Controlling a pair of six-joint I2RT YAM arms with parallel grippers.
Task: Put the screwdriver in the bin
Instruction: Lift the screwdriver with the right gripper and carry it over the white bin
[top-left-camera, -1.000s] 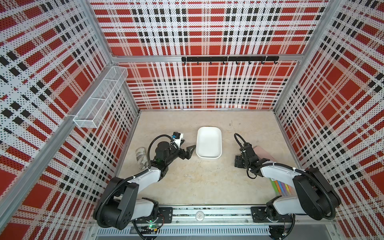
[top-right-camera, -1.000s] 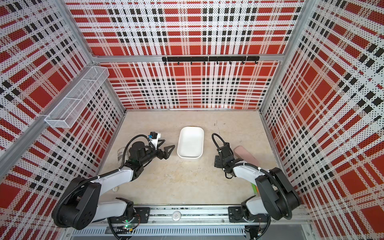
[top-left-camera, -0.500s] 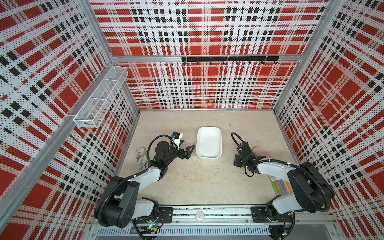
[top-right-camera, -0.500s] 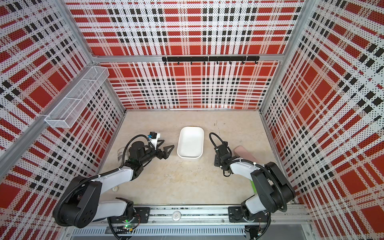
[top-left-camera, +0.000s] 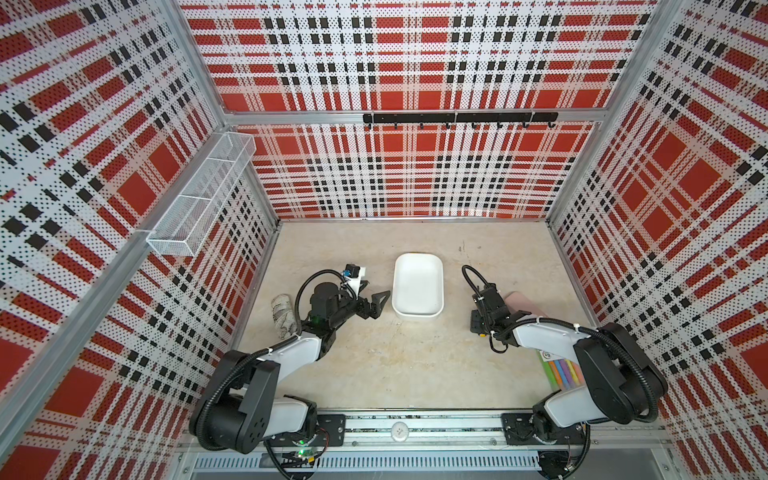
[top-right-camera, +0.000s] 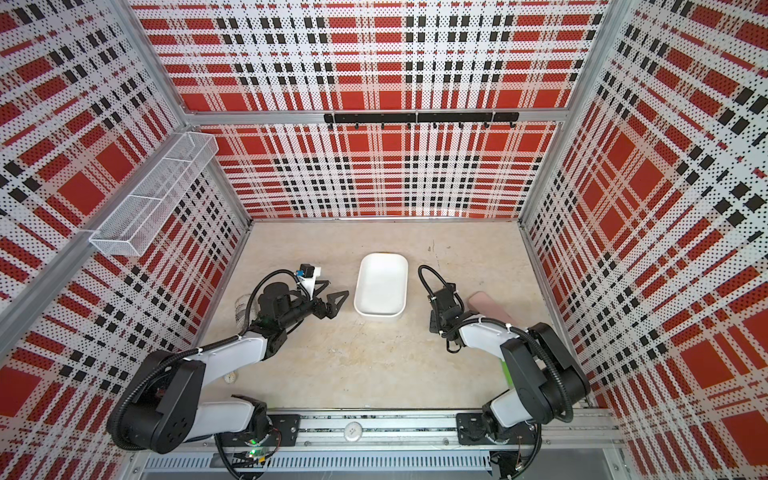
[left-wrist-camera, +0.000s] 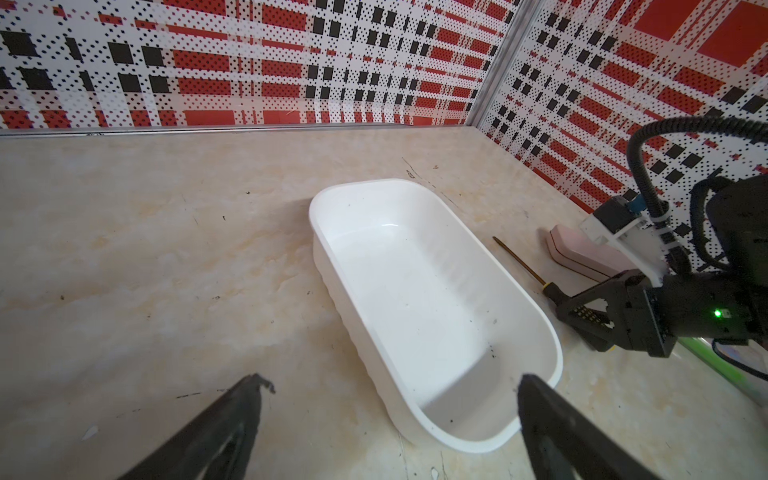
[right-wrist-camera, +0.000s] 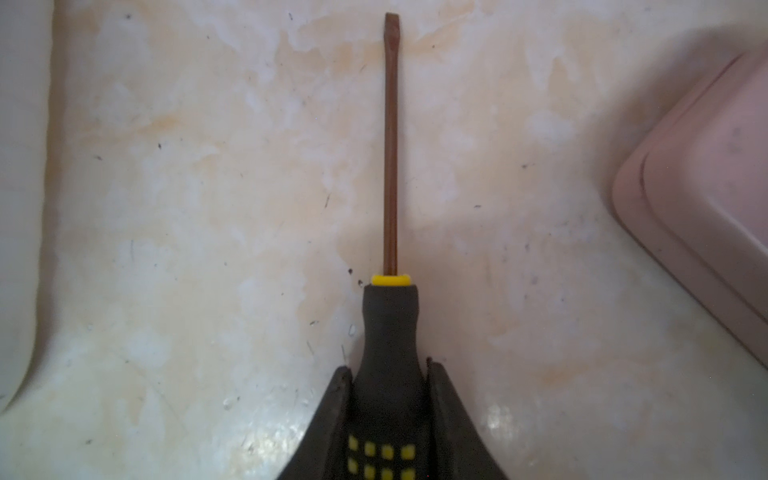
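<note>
Gripping the screwdriver (right-wrist-camera: 390, 166) by its handle with the right gripper (right-wrist-camera: 388, 374), flat on the table (top-left-camera: 395, 365) just beside the empty bin (top-left-camera: 417, 256). Holding the left gripper (top-left-camera: 375, 296) wide on the bin's other side. Yet to lift, carry over, release.

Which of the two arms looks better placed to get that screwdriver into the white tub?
The right. The right gripper is shut on the handle of the screwdriver, low on the table just beside the bin. The left gripper hangs open and empty on the bin's other side.
</note>
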